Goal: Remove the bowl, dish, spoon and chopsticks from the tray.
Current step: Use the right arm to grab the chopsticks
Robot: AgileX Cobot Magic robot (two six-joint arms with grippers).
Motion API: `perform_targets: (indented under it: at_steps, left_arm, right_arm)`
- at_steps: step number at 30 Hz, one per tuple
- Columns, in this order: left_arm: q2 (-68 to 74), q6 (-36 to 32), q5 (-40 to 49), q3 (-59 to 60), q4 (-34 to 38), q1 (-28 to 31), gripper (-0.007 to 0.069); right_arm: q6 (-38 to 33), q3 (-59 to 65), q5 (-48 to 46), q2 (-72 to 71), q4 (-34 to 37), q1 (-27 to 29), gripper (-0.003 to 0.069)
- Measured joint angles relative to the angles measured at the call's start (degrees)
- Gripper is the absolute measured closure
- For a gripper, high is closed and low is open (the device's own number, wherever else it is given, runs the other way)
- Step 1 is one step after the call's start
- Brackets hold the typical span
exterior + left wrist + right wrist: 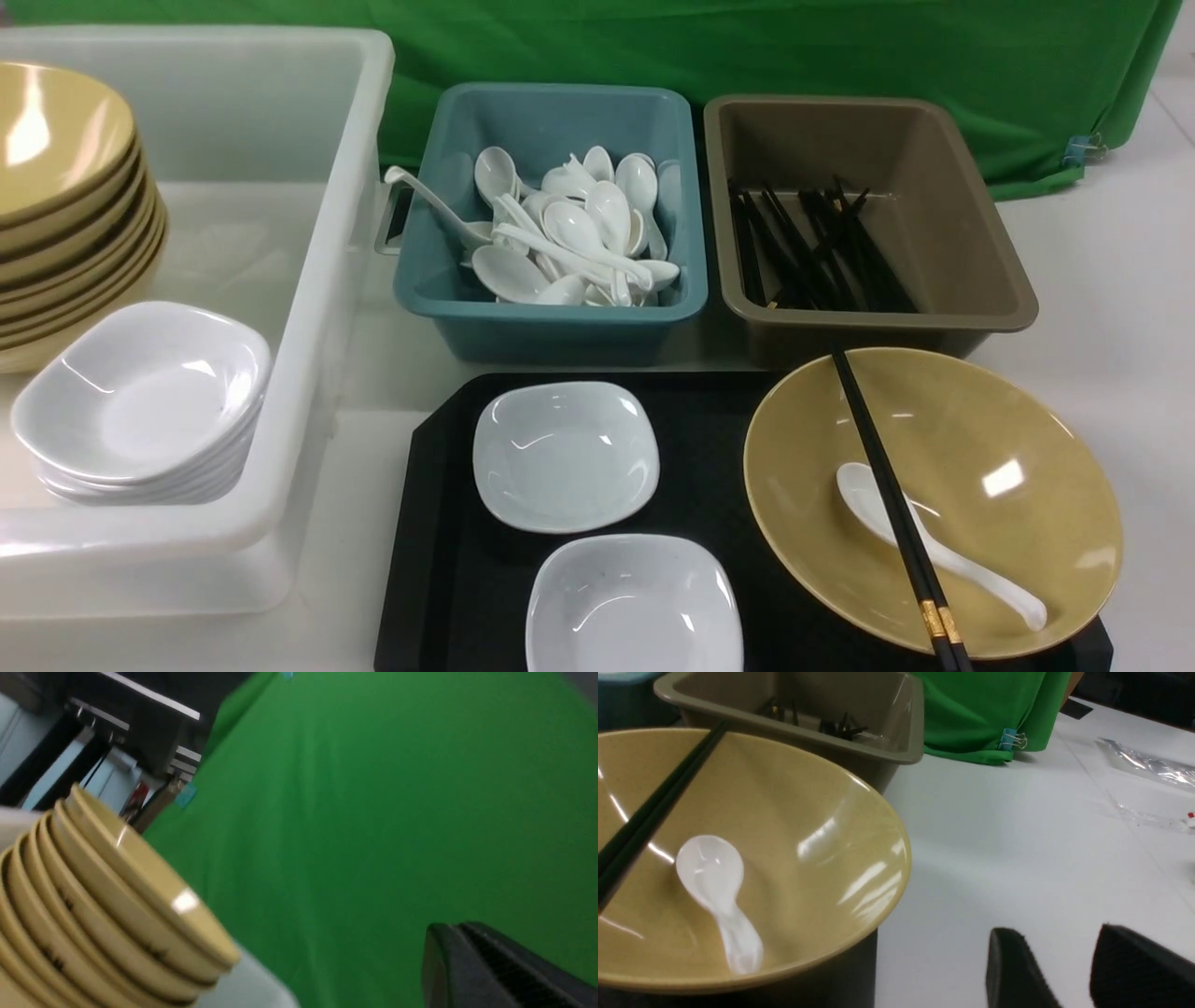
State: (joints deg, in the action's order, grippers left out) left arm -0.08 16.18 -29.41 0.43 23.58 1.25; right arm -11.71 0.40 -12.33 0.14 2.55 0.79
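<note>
Behind the tray (448, 560), a teal bin (551, 317) and a brown bin (934, 280) stand side by side. The mustard bowl (1008, 439) sits on the tray's right end, with the white spoon (934, 546) inside and the black gold-banded chopsticks (887, 495) across it. My right gripper (1057, 933) hangs unclenched beside it. My left gripper (444, 938) is clenched near the stacked bowls (117, 914).

My front cam looks down over the tray (439, 579). Right wrist cam sits low beside the bowl (808, 826), shared with front. Left wrist cam hugs stacked bowls (93, 905), facing green backdrop (373, 812).
</note>
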Motion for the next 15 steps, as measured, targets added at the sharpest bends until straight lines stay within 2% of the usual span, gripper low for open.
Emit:
perform_targets:
  at_steps: [3,4,5,6,7,8,10,12,13,14,15]
  left_arm:
    - [-0.1,6.7,-7.2,-0.5,-5.7,0.0,0.0622]
    - [0.2,10.5,-7.2,-2.4,-7.7,0.0,0.0622]
    - [0.9,13.0,-5.1,-5.5,-9.6,0.0,0.0622]
    - [1.2,13.9,-4.6,-6.2,-10.4,0.0,0.0622]
    - [3.0,16.1,0.4,-11.4,-14.4,0.0,0.0622]
    - [4.3,16.9,4.1,-14.8,-16.5,0.0,0.0622]
    - [9.3,21.5,16.2,-24.4,-25.9,0.0,0.0622]
    - [14.5,23.1,26.8,-31.8,-29.8,0.0,0.0622]
    - [17.8,22.1,33.8,-36.3,-31.0,0.0,0.0622]
    - [19.1,21.2,34.9,-37.0,-31.1,0.0,0.0622]
    - [24.6,15.2,44.1,-42.1,-30.9,0.0,0.0622]
  right_arm:
    - [2.0,0.0,2.6,0.0,1.5,0.0,0.0412]
    - [4.0,0.0,5.1,0.0,2.9,0.0,0.0412]
    - [8.9,0.0,9.4,0.0,5.6,0.0,0.0412]
    - [10.6,0.0,10.0,0.0,6.4,0.0,0.0412]
    - [17.1,0.0,14.4,0.0,8.4,0.0,0.0412]
    - [20.1,0.0,16.6,0.0,9.1,0.0,0.0412]
    - [29.4,0.0,21.9,0.0,10.4,0.0,0.0412]
    - [32.7,0.0,24.7,0.0,10.8,0.0,0.0412]
    - [34.1,0.0,26.5,0.0,11.0,0.0,0.0412]
    - [34.1,0.0,26.8,0.0,11.0,0.0,0.0412]
    - [35.2,0.0,28.7,0.0,11.0,0.0,0.0412]
